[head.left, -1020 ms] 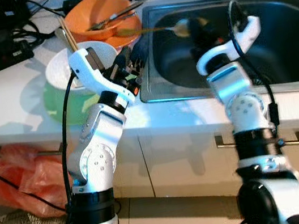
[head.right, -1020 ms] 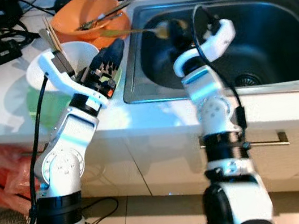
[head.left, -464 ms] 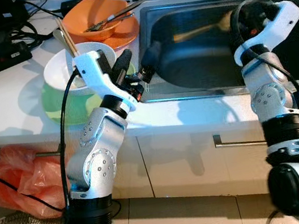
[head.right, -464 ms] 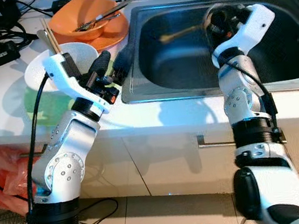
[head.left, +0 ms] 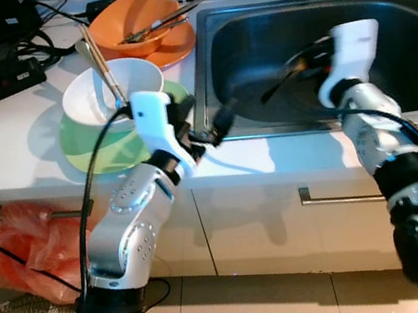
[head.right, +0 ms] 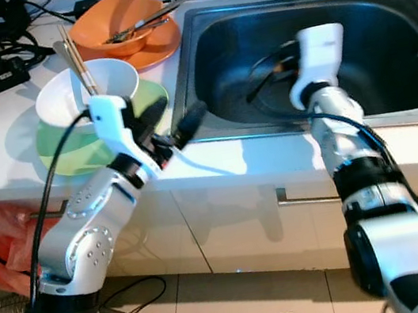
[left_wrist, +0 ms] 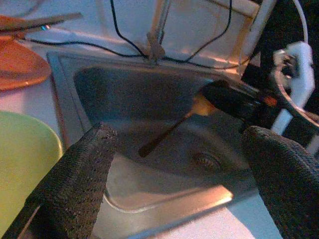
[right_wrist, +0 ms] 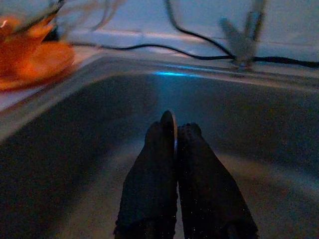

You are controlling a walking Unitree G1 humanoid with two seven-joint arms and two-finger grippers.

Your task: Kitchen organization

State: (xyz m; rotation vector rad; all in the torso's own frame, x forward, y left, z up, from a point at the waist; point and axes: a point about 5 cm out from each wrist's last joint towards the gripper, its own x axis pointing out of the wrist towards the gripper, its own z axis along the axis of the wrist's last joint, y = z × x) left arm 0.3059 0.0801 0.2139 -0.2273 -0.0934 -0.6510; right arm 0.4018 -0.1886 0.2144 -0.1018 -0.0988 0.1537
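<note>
Right hand (right_wrist: 175,144), fingers clamped on a long wooden spoon (left_wrist: 172,127) over the stainless-steel sink basin (head.left: 254,44), likely mid-transfer and next needing lowering and release; left hand (head.left: 208,128), fingers apart, hovers at the white desk (head.left: 11,125) edge.

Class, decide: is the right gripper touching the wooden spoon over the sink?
Touching. In the right wrist view the right gripper has both fingers pressed on the wooden spoon; the left wrist view shows its handle sticking out over the sink.
</note>
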